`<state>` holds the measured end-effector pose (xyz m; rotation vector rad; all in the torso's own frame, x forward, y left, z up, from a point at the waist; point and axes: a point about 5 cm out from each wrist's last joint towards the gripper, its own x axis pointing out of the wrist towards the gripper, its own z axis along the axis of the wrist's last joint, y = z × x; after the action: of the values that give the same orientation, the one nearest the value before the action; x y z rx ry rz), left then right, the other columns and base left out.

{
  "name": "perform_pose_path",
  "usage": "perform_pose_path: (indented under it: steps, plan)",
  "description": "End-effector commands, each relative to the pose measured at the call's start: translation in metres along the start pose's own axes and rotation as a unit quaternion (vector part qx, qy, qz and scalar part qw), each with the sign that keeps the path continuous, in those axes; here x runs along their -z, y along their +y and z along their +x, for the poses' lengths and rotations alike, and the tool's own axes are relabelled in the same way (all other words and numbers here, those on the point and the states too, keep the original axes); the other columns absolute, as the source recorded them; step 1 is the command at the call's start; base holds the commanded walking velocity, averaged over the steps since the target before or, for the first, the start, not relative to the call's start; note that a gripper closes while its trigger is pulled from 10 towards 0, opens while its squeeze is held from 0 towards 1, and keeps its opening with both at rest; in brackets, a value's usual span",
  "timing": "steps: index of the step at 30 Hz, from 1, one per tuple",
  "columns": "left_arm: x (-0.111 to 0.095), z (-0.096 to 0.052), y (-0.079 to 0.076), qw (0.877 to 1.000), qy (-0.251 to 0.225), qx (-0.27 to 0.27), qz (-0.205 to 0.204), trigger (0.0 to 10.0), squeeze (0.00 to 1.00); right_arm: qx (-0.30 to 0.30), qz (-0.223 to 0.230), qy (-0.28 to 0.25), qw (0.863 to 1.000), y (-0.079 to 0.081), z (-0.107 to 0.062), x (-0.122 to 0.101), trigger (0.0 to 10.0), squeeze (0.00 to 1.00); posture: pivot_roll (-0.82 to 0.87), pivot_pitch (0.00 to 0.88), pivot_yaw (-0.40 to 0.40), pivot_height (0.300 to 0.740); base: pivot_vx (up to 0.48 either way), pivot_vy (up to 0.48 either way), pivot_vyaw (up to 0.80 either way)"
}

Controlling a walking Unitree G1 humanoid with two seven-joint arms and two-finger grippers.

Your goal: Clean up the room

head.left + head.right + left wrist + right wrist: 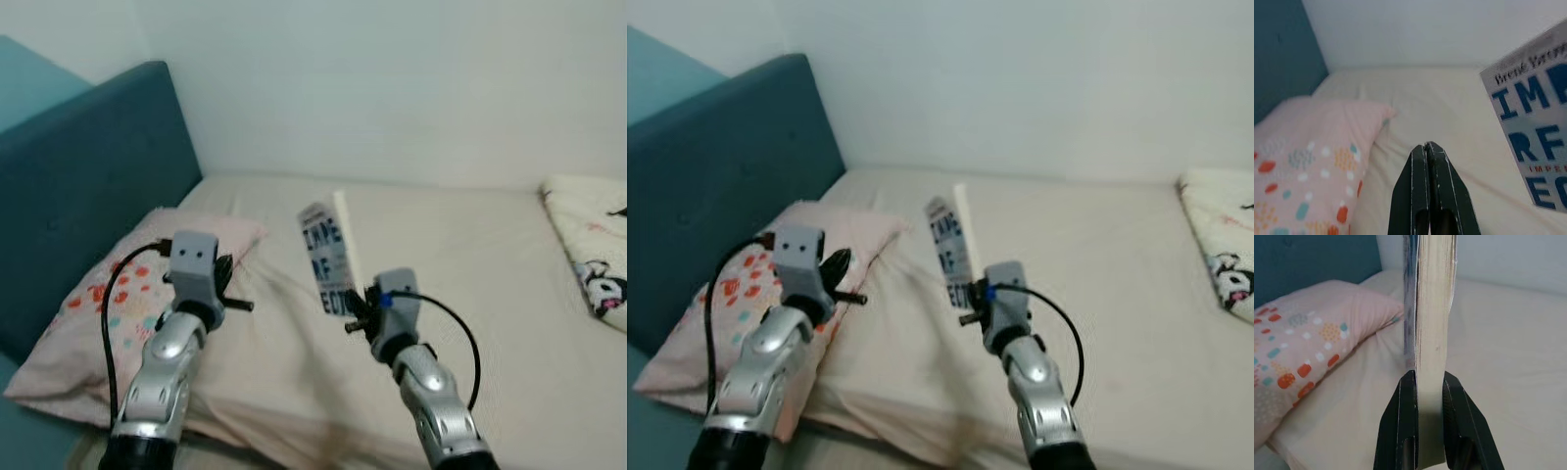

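Note:
A white book with blue lettering stands upright in the air above the bed, its cover facing my left. My right gripper is shut on the book's lower edge, one black finger on each side. The book also shows from its cover side in the left wrist view. My left gripper is shut with nothing in it and hovers over the sheet beside a pink pillow with coloured dots.
The bed has a beige sheet and a teal headboard on the left, with a white wall behind. A white blanket with cartoon print lies at the right edge.

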<state>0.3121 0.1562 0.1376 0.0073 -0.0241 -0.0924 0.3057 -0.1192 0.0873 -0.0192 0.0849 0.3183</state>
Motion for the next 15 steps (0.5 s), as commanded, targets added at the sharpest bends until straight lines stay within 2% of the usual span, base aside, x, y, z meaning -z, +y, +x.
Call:
perform_pose_path:
  steps: [1, 9, 15]
  plan:
    - [0.005, -0.0015, 0.0028, 1.0, 0.014, 0.001, 0.005, 10.0, 0.0, -0.007, 0.005, -0.011, 1.0, 0.0032, 0.0014, -0.0046, 10.0, 0.0, 0.02, 0.0, 0.015, 0.74, 0.0, 0.0, 0.0]
    - [0.0046, -0.002, 0.004, 1.0, 0.012, 0.004, 0.002, 10.0, 0.0, -0.008, 0.008, -0.011, 1.0, 0.004, 0.0014, -0.0041, 10.0, 0.0, 0.02, 0.0, 0.016, 0.74, 0.0, 0.476, 0.0]
    - [0.0032, -0.0019, 0.006, 1.0, 0.008, -0.004, 0.006, 10.0, 0.0, -0.011, 0.009, -0.011, 1.0, 0.0048, 0.0024, -0.0043, 10.0, 0.0, 0.02, 0.0, 0.014, 0.74, 0.0, 0.049, 0.0]
